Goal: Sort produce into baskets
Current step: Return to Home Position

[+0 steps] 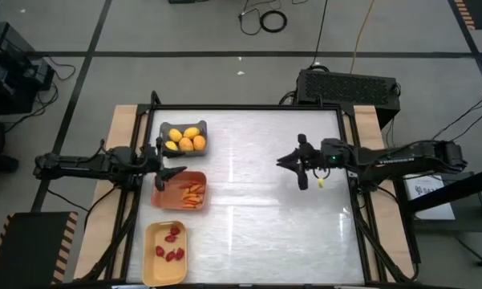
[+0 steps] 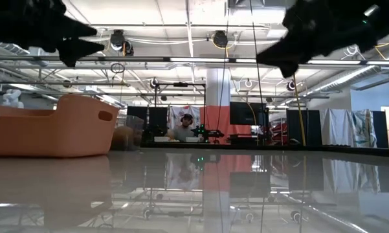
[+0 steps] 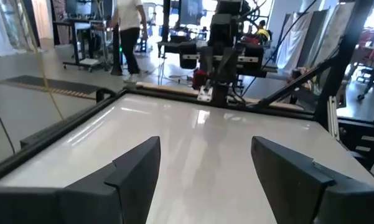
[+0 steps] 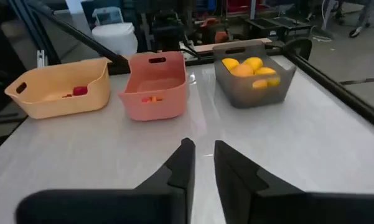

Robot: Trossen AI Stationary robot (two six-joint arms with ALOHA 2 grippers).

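Left tool [image 3: 205,148] gapes wide and empty; right tool [image 4: 202,152] barely parted, holding nothing, touching nothing.

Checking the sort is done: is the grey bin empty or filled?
Partly filled: several yellow-orange fruits lie inside the grey bin.

Low view: orange bin [image 2: 52,126] cut off by left edge, contents hidden behind its wall. Left gripper [image 2: 84,44] and right gripper [image 2: 275,63] are dark shapes only, cut off at top edge. Person [image 2: 183,129] far back, too small for detail. High view: red bits [image 1: 170,245] in yellow bin [image 1: 162,274] too small to ID.
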